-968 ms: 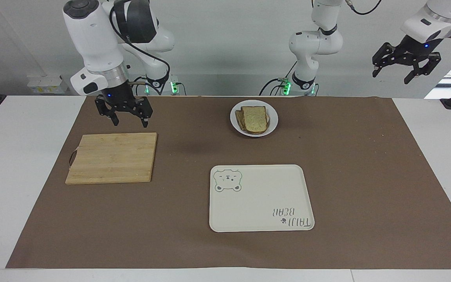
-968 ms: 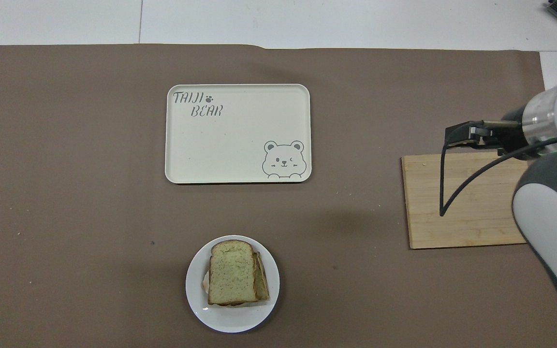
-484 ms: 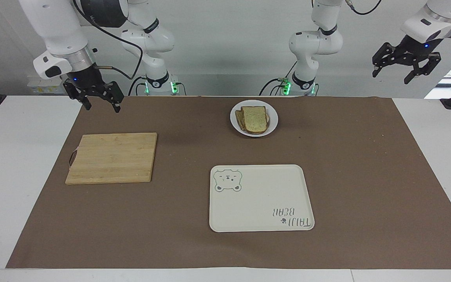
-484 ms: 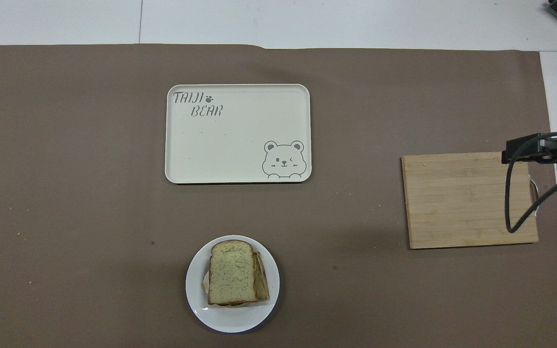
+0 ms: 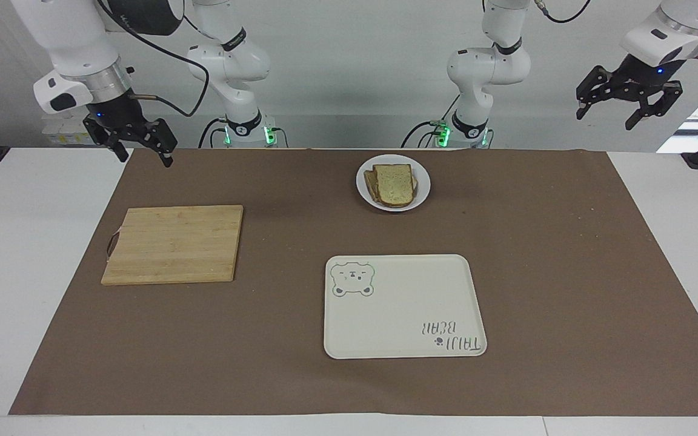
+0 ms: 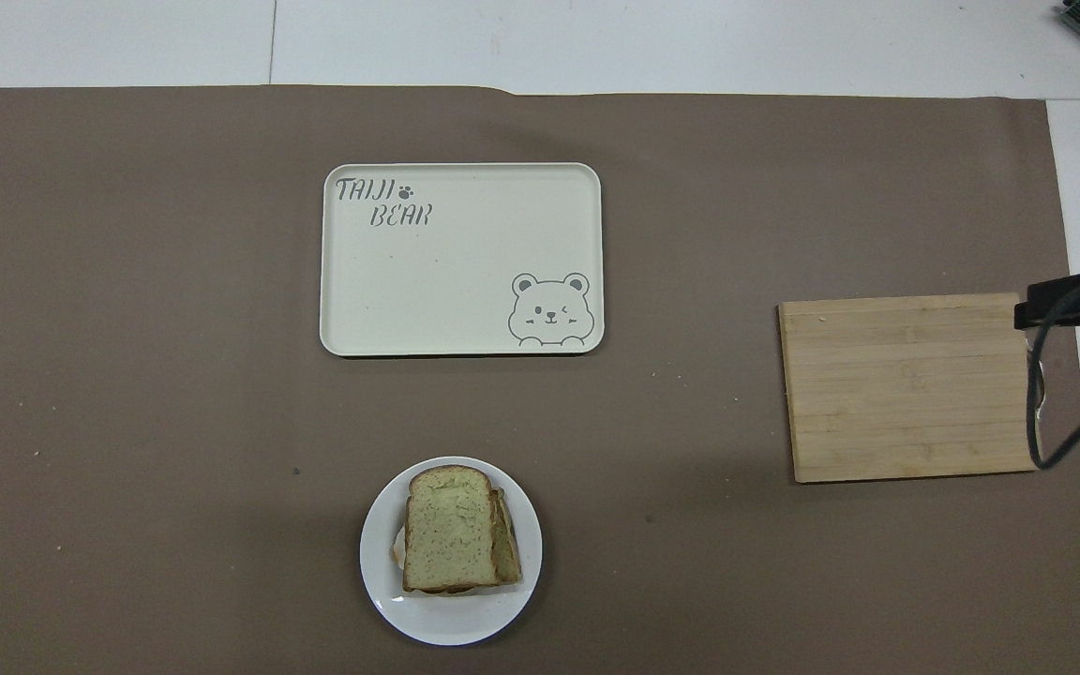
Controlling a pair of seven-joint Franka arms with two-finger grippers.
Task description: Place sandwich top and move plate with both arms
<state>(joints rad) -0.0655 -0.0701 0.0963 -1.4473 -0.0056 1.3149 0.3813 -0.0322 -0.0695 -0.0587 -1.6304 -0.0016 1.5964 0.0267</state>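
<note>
- Right claw point(image 5: 146, 160): raised high at the right arm's end of the tabletop point(image 5: 22, 272). Fingers apart, gripping nothing. Well apart from the plate.
- Left claw point(image 5: 606, 118): raised high at the left arm's end of the tabletop, pointing down. Fingers apart, gripping nothing. Well apart from the plate.
- Plate point(image 5: 423, 188) point(image 6: 451, 623): small, round, white. Flat on the mat, close to the robots, roughly midway between the two arm bases.
- Sandwich top point(image 5: 394, 181) point(image 6: 449, 536): pale speckled slice with brown crust, lying flat as the uppermost layer of the stack on the plate. Edge of a lower slice visible beside it, offset toward the right arm's end.
- Wooden cutting board point(image 5: 173, 243) point(image 6: 910, 389): flat on the mat, toward the right arm's end.
- Cream rectangular tray point(image 5: 403, 303) point(image 6: 460, 258): bear drawing and "TAIJI BEAR" lettering on its surface. Flat on the mat, farther from the robots than the plate and apart from it.
</note>
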